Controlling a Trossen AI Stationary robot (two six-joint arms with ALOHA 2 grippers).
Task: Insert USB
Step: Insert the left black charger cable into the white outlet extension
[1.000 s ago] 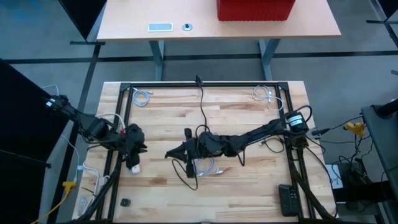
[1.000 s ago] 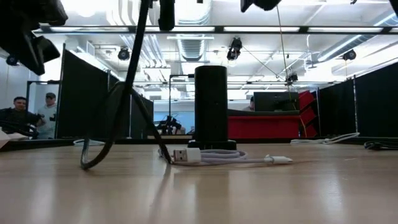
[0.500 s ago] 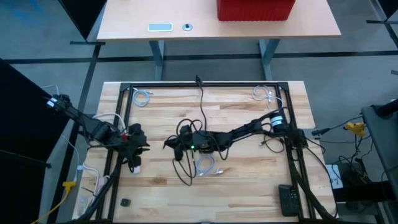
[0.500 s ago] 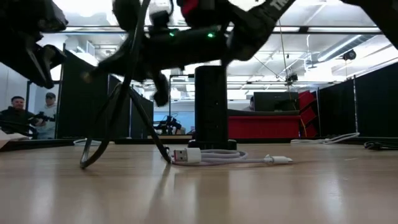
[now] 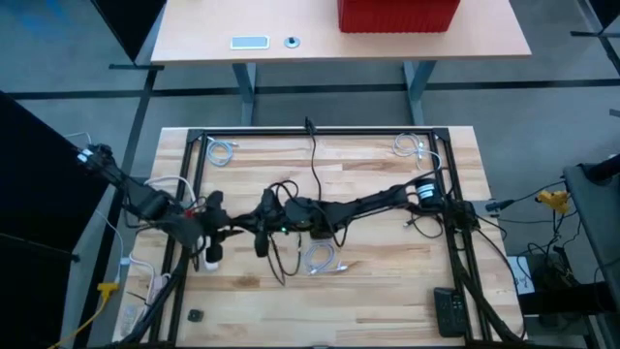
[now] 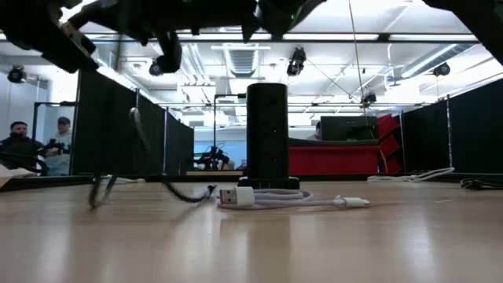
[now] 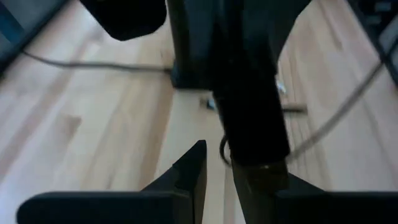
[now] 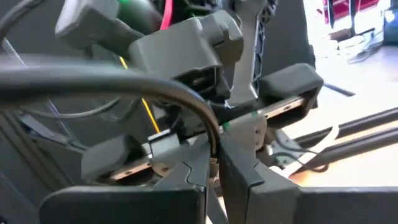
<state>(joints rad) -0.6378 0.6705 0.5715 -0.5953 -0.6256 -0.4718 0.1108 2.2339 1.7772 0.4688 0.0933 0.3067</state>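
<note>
Right gripper (image 5: 263, 230): pinching black cable (image 8: 124, 87), nearly meeting left gripper (image 5: 221, 231) at table's left. Left gripper: fingers narrowly parted. White cable (image 6: 275, 199) coiled on table (image 5: 387, 281).

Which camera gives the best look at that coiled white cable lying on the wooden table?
The low view: the white cable lies clear on the table, its silver plug facing left. The high view shows it only as a small coil. The wrist views show no sure sign of it.

Red box (image 5: 398, 15) on far desk (image 5: 194, 39); remote (image 5: 449, 311) on table.
</note>
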